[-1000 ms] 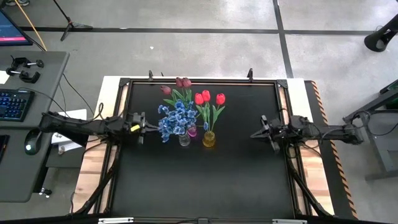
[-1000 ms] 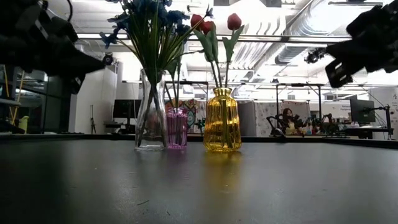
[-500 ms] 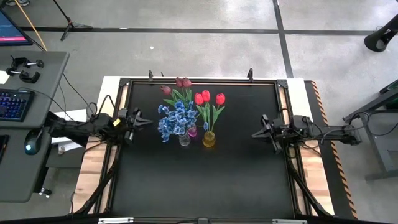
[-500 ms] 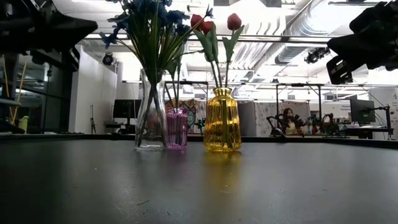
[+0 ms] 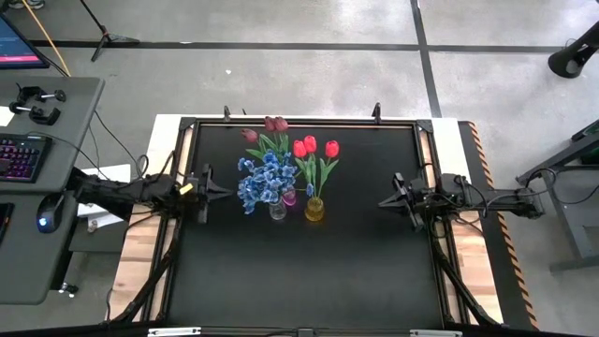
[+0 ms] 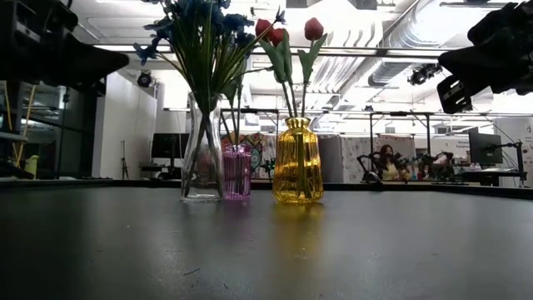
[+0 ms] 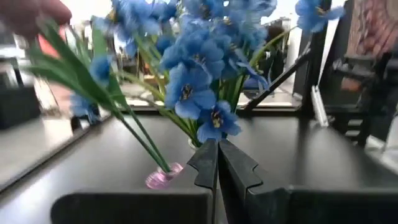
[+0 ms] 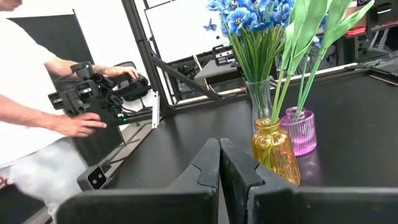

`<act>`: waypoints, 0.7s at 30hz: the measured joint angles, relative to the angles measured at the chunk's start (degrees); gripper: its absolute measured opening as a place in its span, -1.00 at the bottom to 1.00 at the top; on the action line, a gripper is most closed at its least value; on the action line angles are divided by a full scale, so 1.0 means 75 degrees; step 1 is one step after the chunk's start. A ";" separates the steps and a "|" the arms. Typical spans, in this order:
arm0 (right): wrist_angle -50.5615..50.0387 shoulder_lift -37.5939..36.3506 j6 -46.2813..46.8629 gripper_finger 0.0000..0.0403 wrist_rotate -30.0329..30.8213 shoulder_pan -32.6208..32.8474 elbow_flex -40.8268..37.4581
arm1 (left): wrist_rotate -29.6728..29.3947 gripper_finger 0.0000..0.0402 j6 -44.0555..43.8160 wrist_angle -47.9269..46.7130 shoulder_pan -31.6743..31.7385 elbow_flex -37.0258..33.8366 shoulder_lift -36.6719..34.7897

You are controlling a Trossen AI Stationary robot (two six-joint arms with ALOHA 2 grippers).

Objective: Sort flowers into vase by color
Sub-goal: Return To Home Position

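Left claw (image 5: 223, 191) backed away from blue flowers (image 5: 265, 180).

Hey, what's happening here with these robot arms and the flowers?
Nothing is being handled. The blue flowers stand in the clear vase, red tulips in the yellow vase, maroon tulips in the pink vase. The left end effector and right end effector hover shut and empty either side of them.

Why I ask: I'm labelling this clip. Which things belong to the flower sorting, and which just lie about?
Job: blue flowers, red tulips, maroon tulips, clear vase, pink vase, yellow vase, left claw, right claw.
Lying about: keyboard, mouse, clamps on the side desk.
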 joint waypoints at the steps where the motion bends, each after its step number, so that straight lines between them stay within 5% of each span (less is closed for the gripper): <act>1: -0.0002 0.0005 0.0000 -1.00 0.0002 0.0000 0.0000 | 0.0000 -1.00 0.0263 0.0020 0.0011 0.0000 -0.0001; 21: -0.0008 -0.0001 0.0000 -1.00 0.0000 0.0000 0.0003 | 0.0002 -1.00 -0.0655 -0.0006 0.0215 0.0000 0.0034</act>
